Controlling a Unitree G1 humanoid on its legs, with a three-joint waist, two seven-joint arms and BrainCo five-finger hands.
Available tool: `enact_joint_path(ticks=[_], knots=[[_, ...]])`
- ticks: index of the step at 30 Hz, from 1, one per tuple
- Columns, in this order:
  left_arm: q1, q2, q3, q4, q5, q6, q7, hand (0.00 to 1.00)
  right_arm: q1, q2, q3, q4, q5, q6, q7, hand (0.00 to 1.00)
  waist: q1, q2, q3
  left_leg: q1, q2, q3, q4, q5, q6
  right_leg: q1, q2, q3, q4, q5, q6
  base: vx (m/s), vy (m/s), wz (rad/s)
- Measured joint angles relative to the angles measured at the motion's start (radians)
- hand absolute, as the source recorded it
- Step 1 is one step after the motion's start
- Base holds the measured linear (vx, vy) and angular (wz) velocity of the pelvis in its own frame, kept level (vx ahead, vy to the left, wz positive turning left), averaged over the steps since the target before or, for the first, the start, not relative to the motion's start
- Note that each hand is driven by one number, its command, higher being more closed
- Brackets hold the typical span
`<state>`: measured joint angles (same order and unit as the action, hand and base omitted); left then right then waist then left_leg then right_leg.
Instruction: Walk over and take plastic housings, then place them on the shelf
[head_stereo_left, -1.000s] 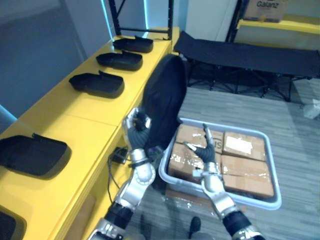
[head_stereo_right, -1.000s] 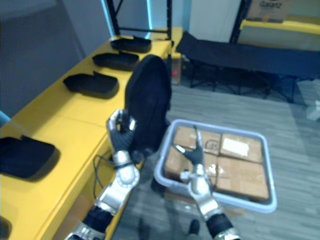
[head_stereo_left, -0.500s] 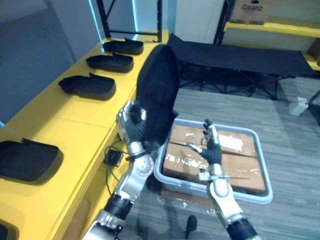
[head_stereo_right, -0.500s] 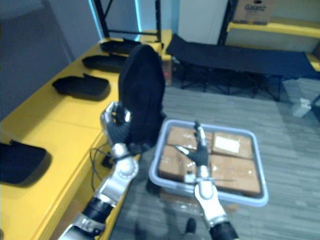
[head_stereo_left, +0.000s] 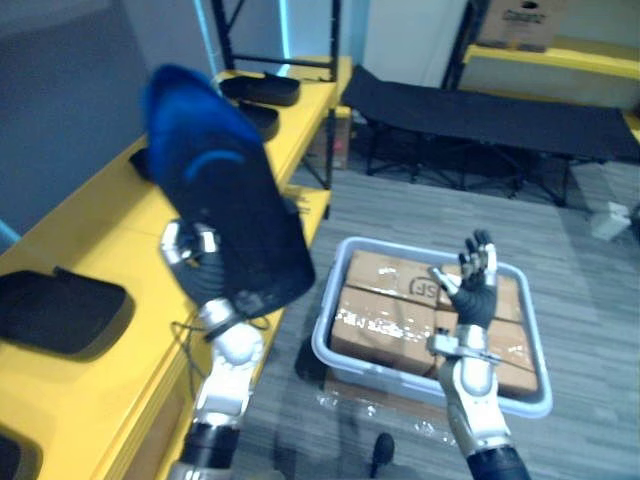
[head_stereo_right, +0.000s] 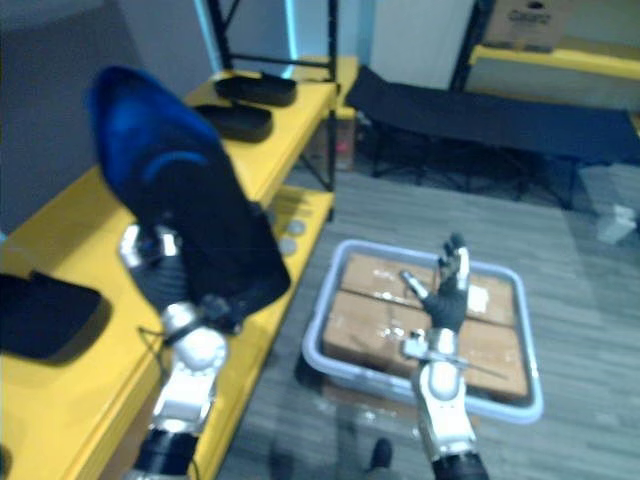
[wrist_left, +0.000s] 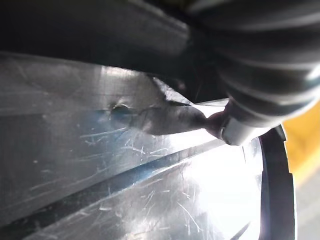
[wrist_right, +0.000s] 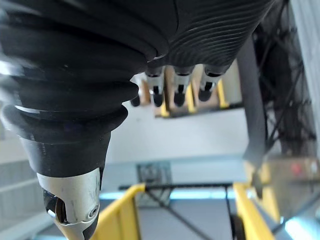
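A large black plastic housing (head_stereo_left: 225, 215) with a blue sheen at its top is held up, tilted, above the yellow shelf (head_stereo_left: 90, 240). My left hand (head_stereo_left: 195, 265) is shut on its lower edge from behind. In the left wrist view the housing's scratched inner face (wrist_left: 125, 165) lies right against the hand. My right hand (head_stereo_left: 475, 290) is open, fingers pointing up, above the grey bin (head_stereo_left: 330, 335), and holds nothing. More black housings lie on the shelf, some at the near left (head_stereo_left: 60, 312) and some toward the far end (head_stereo_left: 262, 88).
The grey bin holds taped cardboard boxes (head_stereo_left: 385, 300) and stands on the floor right of the shelf. A black folding cot (head_stereo_left: 490, 105) stands behind it. A second yellow shelf with a box (head_stereo_left: 525, 25) is at the back right.
My left hand has swung the housing from above the bin's left edge to the left, over the shelf, and tilted it. The right hand has risen a little. The view has shifted.
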<state>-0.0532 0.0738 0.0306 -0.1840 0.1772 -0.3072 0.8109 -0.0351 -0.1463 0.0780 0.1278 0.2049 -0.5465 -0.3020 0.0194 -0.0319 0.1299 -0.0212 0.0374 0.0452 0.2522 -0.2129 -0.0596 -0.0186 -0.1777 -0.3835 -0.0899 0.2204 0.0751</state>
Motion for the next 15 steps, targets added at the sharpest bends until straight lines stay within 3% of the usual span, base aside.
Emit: enact_joint_path(ticks=[7,8,15], knots=[[0.195,0.006,0.232,-0.206,-0.102,-0.022,-0.13,1.0,-0.097,0.001,0.066,0.01,-0.005,0.015,0.002,0.0,0.122,0.022,-0.011,-0.022,-0.03,-0.163,-0.025,0.041,-0.005,0.071,-0.02,-0.167,0.0,-0.032,0.009,0.01,-0.029,0.74],[0.238,0.005,0.287,-0.226,-0.11,-0.023,-0.151,1.0,-0.118,0.005,0.086,0.029,-0.005,0.026,-0.002,0.0,0.153,0.032,-0.018,-0.028,-0.04,-0.209,-0.038,0.055,-0.006,0.089,-0.026,-0.21,0.0,-0.041,0.01,0.02,-0.021,0.79],[0.438,-0.049,0.432,-0.254,-0.202,-0.063,-0.238,1.0,-0.147,0.044,0.152,0.122,-0.056,0.09,-0.052,0.0,0.253,0.056,-0.035,-0.033,-0.072,-0.333,-0.07,0.085,-0.01,0.145,-0.042,-0.339,0.009,-0.07,0.028,0.04,-0.015,0.59]])
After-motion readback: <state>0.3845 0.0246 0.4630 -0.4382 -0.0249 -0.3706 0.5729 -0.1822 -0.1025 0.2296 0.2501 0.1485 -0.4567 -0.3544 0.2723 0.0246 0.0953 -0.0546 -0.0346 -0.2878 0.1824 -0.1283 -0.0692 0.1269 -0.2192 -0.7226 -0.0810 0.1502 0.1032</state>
